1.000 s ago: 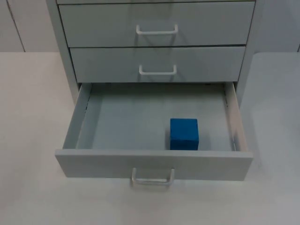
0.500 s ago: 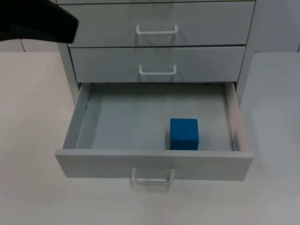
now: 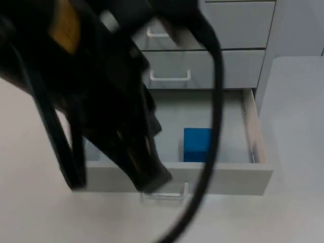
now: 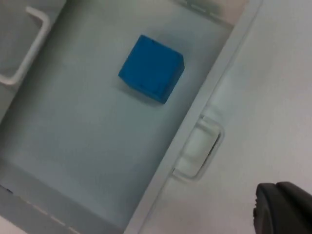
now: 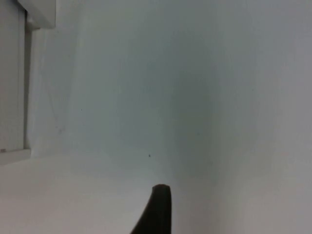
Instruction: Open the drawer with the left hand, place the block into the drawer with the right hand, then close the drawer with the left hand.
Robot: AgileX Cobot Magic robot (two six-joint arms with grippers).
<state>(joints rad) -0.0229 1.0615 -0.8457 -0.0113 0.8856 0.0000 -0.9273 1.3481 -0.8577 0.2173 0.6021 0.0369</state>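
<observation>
Top and left wrist above drawer (image 3: 223, 177)

No readable text (arm blurred, perhaps hiding some).

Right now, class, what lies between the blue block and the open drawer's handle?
In the left wrist view, bare drawer floor, then the drawer's front panel, separates the block from the handle.

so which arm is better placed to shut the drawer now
Left. The blue block already lies inside the open drawer, and the left gripper hangs right over the drawer's front next to its handle. The right gripper waits off to the side, facing bare table.
</observation>
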